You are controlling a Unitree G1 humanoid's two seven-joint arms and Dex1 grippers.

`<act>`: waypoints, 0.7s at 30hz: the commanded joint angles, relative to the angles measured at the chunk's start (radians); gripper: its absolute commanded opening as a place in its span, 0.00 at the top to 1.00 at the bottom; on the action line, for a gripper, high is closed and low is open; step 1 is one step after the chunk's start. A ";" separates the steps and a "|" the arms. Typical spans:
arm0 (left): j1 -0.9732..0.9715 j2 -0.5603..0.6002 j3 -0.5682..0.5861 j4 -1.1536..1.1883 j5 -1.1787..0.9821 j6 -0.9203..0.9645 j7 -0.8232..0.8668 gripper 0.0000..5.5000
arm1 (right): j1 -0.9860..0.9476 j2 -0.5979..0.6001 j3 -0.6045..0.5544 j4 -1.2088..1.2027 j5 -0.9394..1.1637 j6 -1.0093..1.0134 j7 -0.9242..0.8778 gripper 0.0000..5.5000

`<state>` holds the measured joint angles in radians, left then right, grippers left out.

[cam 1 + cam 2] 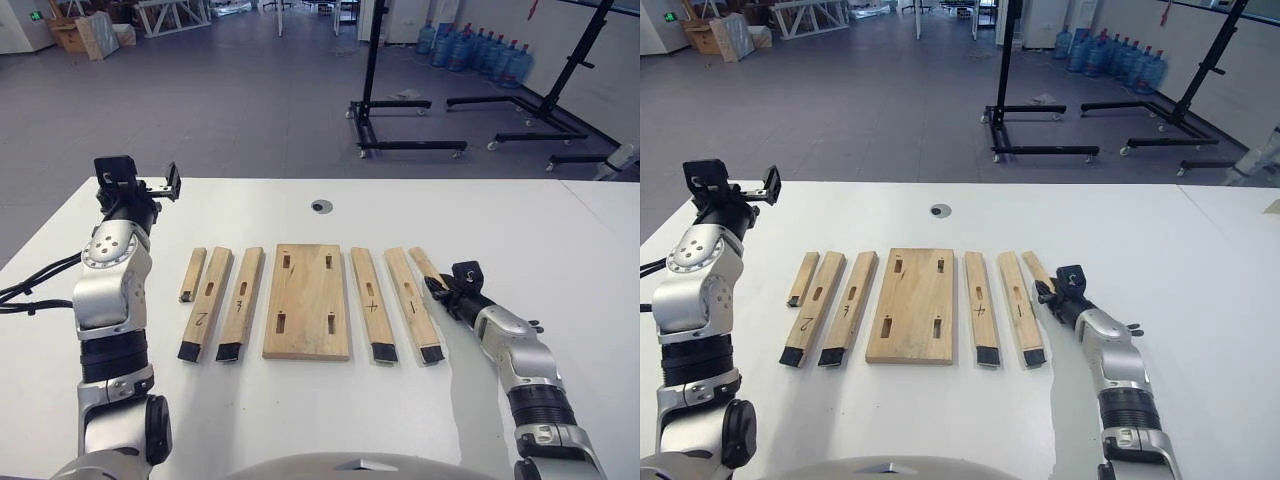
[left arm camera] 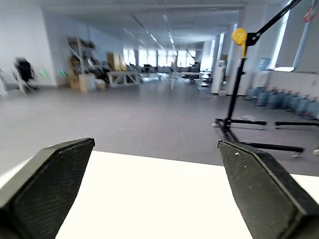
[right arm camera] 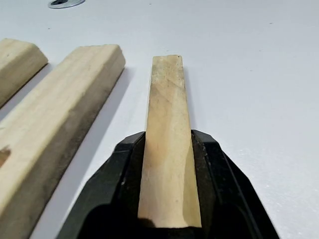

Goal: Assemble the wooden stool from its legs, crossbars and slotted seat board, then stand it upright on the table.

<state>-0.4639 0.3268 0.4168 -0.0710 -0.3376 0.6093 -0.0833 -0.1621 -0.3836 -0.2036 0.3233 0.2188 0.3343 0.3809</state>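
The slotted seat board [image 1: 306, 300] lies flat at the table's middle. Two legs [image 1: 207, 303] [image 1: 242, 302] and a short crossbar [image 1: 192, 273] lie to its left. Two more legs [image 1: 369, 305] [image 1: 414, 303] lie to its right. Beside the rightmost leg, my right gripper [image 1: 445, 290] is low on the table, shut on the near end of a second crossbar [image 3: 169, 134], with a finger [image 3: 127, 164] pressed to each side. My left gripper [image 1: 145, 182] is raised over the table's far left, open, its fingers [image 2: 45, 184] wide apart with nothing between them.
A round metal grommet [image 1: 321, 206] sits in the white table [image 1: 500, 230] beyond the seat board. Bare tabletop runs along the front edge and to the far right. Black wheeled stand frames [image 1: 405, 140] stand on the floor behind the table.
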 commanded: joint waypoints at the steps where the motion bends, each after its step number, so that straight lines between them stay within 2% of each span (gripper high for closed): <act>1: -0.098 -0.027 0.168 0.070 -0.311 0.199 -0.062 0.17 | -0.072 -0.101 -0.120 -0.023 0.014 -0.036 -0.050 0.77; 3: -0.133 -0.052 0.235 0.102 -0.478 0.297 -0.065 0.17 | -0.142 -0.133 -0.126 -0.078 0.005 -0.047 -0.063 0.77; 5: -0.150 -0.095 0.253 0.118 -0.613 0.372 -0.069 0.17 | -0.213 -0.119 -0.068 -0.176 -0.002 -0.036 -0.054 0.77; 9: -0.143 -0.240 0.211 0.104 -0.859 0.496 -0.013 0.17 | -0.241 0.028 0.169 -0.376 -0.021 -0.009 -0.022 0.77; 13: -0.105 -0.295 0.146 0.068 -0.946 0.519 0.040 0.17 | -0.220 0.104 0.318 -0.448 -0.079 -0.015 -0.024 0.77; 21: -0.055 -0.308 0.054 0.022 -0.995 0.480 0.094 0.17 | -0.214 0.189 0.409 -0.490 -0.105 -0.017 -0.024 0.77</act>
<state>-0.5352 0.0133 0.4870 -0.0357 -1.3266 1.1073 -0.0042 -0.3815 -0.2047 0.1957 -0.1387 0.1144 0.3149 0.3465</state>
